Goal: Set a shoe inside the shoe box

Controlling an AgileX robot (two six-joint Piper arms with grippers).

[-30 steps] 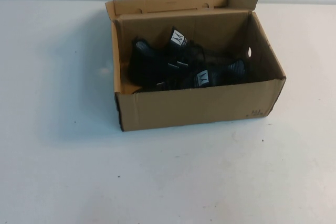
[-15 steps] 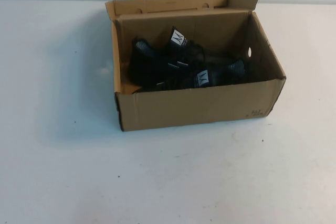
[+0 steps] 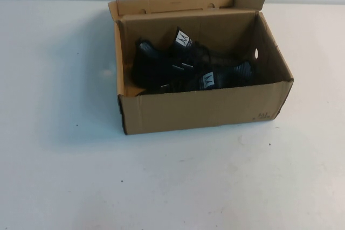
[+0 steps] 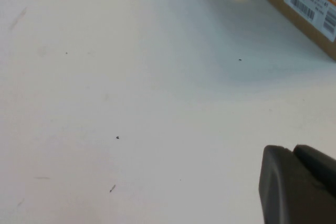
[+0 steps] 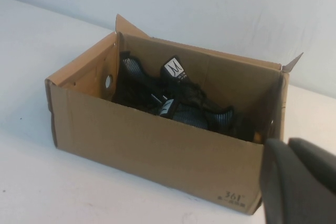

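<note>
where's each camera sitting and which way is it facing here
High view: raised on the robot's side, angled down at the table and open shoe box holding both shoes; no arm shows.
Left wrist view: low over bare table, shut left end effector at the edge, box corner beyond.
Right wrist view: faces the box's printed front, shut right end effector in the foreground.
All three share the box.

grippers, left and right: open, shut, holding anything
Left gripper: shut, holding nothing, over bare table beside the shoe box.
Right gripper: shut, holding nothing, off the box's corner; both shoes lie inside.
</note>
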